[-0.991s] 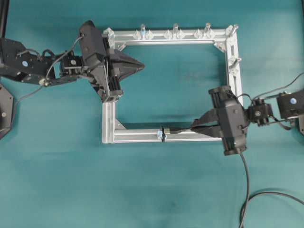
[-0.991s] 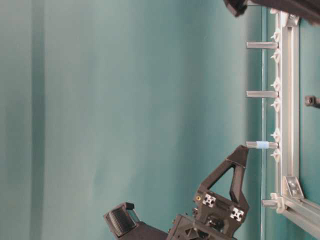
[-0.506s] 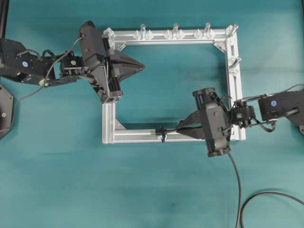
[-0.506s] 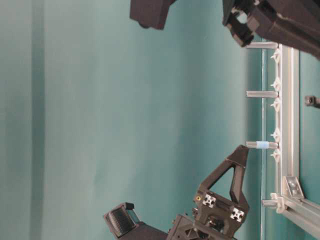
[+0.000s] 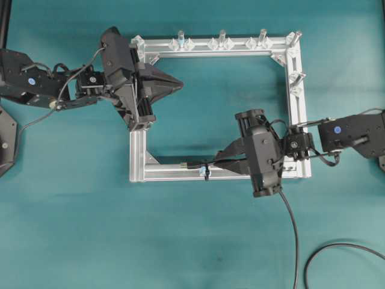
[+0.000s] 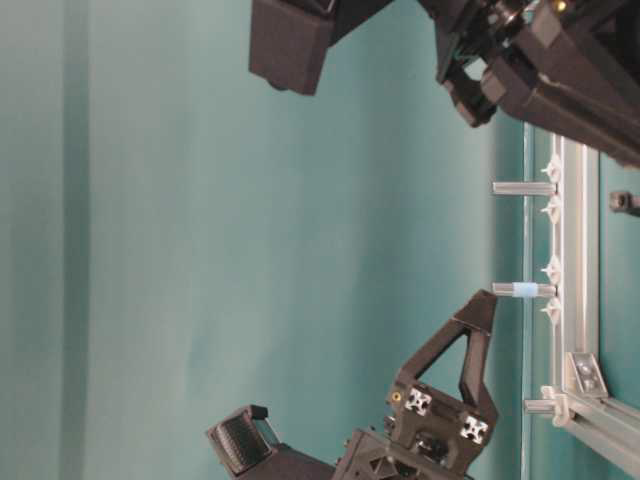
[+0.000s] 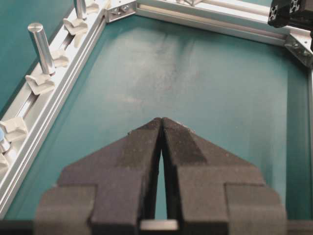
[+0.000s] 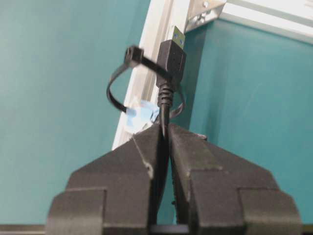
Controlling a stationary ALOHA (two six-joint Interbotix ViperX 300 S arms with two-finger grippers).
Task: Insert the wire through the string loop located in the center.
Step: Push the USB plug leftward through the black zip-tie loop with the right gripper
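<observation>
Against the frame [image 5: 295,108], the right pincer [image 5: 224,162] has slid leftward along the near bar, carrying the wire [image 8: 164,112] clamped between its jaws. The plug [image 8: 172,51] now pokes through the loop [image 8: 128,83], so insertion looks begun. Its long axis follows that bar, tip pointing left. The left pincer [image 7: 161,128], pressed together, hovers inside the frame.

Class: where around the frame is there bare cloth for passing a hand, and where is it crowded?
Bare: the cloth inside the frame, and the stretch below its lower bar. Crowded: near the string loop, where the right gripper holds the wire.
</observation>
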